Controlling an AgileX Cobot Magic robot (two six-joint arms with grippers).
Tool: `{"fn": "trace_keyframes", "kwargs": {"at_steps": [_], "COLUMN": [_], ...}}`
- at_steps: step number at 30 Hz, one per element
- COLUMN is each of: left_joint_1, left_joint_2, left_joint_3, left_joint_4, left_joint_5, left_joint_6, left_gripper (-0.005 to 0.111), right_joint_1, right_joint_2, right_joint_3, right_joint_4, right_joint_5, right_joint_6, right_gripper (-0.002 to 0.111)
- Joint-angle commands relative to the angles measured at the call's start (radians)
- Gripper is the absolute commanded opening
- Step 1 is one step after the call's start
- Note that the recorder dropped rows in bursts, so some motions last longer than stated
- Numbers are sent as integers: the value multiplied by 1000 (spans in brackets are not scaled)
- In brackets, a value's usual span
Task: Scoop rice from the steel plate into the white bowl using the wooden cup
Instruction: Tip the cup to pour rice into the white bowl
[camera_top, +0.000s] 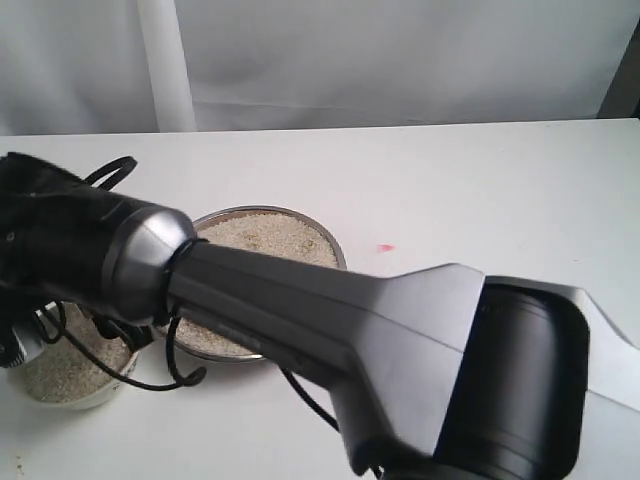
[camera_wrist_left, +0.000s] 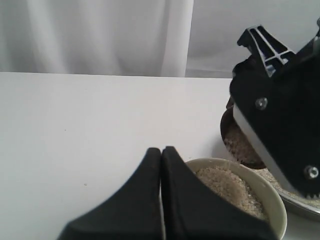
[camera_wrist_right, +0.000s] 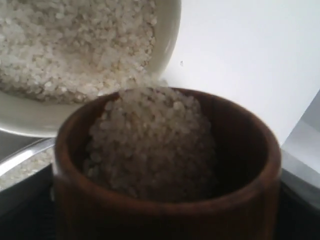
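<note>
rice (camera_wrist_right: 150, 140) heaps the wooden cup (camera_wrist_right: 160, 217), apparently pinched by the right fingers (camera_wrist_left: 280, 125); the white bowl (camera_wrist_right: 30, 117) lies just beyond, at eight o'clock of the steel plate (camera_top: 335, 245); left fingers (camera_wrist_left: 145, 200) pressed together.

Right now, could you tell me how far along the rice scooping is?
Done: the white bowl already holds a mound of rice. In hand: the wooden cup, heaped with grains, is at the bowl's rim and not yet emptied. Left: tipping this load in. The steel plate is covered with rice, so more scoops could follow.
</note>
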Motion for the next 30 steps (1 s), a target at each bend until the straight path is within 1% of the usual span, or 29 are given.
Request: {"fn": "trace_keyframes", "kwargs": {"at_steps": [1, 8, 19, 30], "left_joint_1": [-5, -5, -5, -5], "left_joint_2": [-2, -2, -2, -2], "left_joint_3": [-5, -5, -5, -5], "left_joint_4": [-5, -5, -5, -5], "left_joint_5": [-7, -7, -7, -7], "left_joint_6": [-2, -2, -2, -2], "left_gripper": [0, 0, 0, 0], "right_joint_1": [34, 67, 78, 102], "right_joint_2": [9, 18, 29, 67], "right_joint_3": [-1, -1, -1, -1], "right_joint_4": [-103, -211, -335, -395], "right_joint_5": [-18, -43, -43, -46], "right_joint_6": [-7, -7, -23, -63], "right_gripper": [0, 0, 0, 0]}}
